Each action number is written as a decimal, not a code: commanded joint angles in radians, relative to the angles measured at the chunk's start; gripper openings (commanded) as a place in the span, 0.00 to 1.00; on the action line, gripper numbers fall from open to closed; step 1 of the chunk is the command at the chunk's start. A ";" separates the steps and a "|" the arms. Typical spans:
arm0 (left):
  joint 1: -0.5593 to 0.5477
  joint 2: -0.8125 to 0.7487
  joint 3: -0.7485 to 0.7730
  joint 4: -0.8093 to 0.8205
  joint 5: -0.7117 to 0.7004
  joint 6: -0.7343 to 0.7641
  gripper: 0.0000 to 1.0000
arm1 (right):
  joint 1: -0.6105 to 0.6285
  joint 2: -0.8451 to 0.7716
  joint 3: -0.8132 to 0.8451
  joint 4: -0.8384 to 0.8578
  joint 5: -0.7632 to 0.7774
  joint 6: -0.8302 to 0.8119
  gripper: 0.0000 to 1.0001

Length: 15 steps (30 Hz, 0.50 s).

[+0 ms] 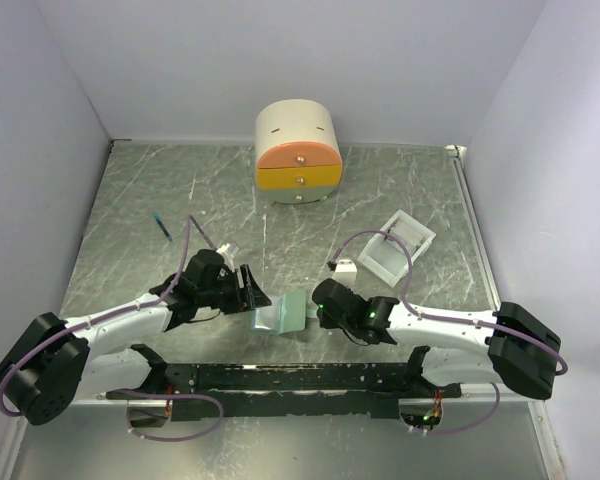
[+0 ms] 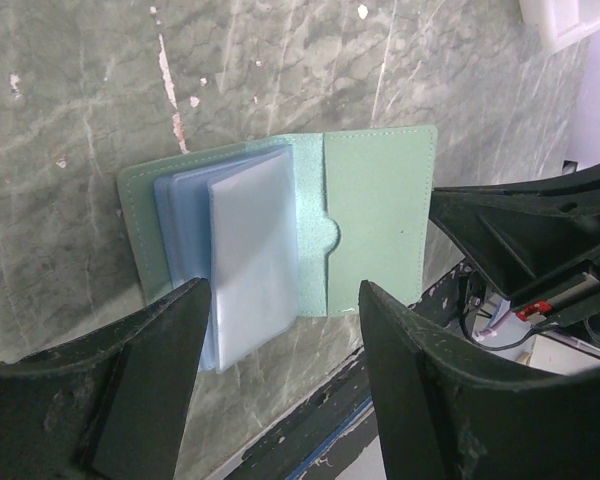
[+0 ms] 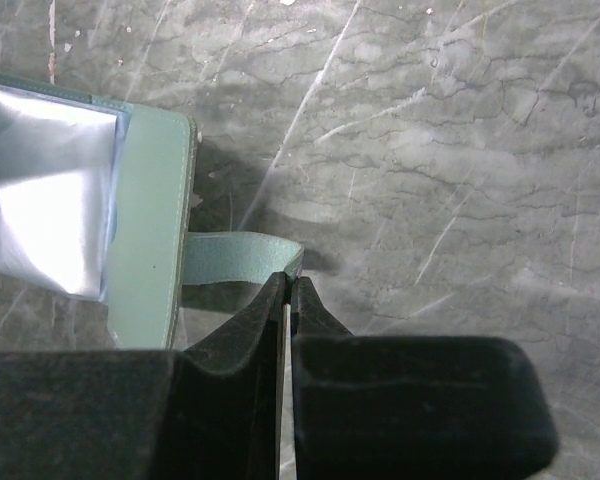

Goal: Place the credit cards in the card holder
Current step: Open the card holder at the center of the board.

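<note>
The card holder (image 1: pixel 285 313), a grey-green wallet, lies open on the table between my two grippers. Its pale blue translucent pockets (image 2: pixel 250 250) are fanned out on its left half, and its green cover (image 2: pixel 375 215) lies flat. My left gripper (image 2: pixel 280 300) is open and empty just above the wallet's far left corner; it also shows in the top view (image 1: pixel 248 290). My right gripper (image 3: pixel 288 285) is shut on the tip of the wallet's green strap (image 3: pixel 235 257), to the right of the wallet (image 3: pixel 150 220). No credit cards show in any view.
A round cream-and-orange drawer box (image 1: pixel 298 152) stands at the back centre. A white tray (image 1: pixel 393 246) sits at the right, with a small white piece (image 1: pixel 345 267) beside it. A blue pen (image 1: pixel 163 228) lies at the left. A black rail (image 1: pixel 280 378) runs along the near edge.
</note>
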 commanded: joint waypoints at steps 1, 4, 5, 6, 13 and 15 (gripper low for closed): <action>0.001 -0.008 0.013 -0.025 -0.029 0.027 0.72 | -0.002 -0.020 -0.013 0.015 0.009 0.010 0.00; 0.002 -0.009 0.007 -0.008 -0.022 0.023 0.72 | -0.002 -0.026 -0.013 0.015 0.009 0.009 0.00; 0.001 -0.008 0.007 -0.010 -0.023 0.020 0.72 | -0.002 -0.027 -0.013 0.014 0.010 0.009 0.00; 0.001 -0.006 0.007 -0.010 -0.022 0.019 0.72 | -0.002 -0.030 -0.014 0.013 0.011 0.008 0.00; 0.001 -0.005 -0.010 0.046 0.022 -0.009 0.72 | -0.002 -0.034 -0.018 0.019 0.006 0.011 0.00; 0.001 0.003 -0.014 0.057 0.033 -0.013 0.72 | -0.002 -0.034 -0.016 0.022 0.001 0.012 0.00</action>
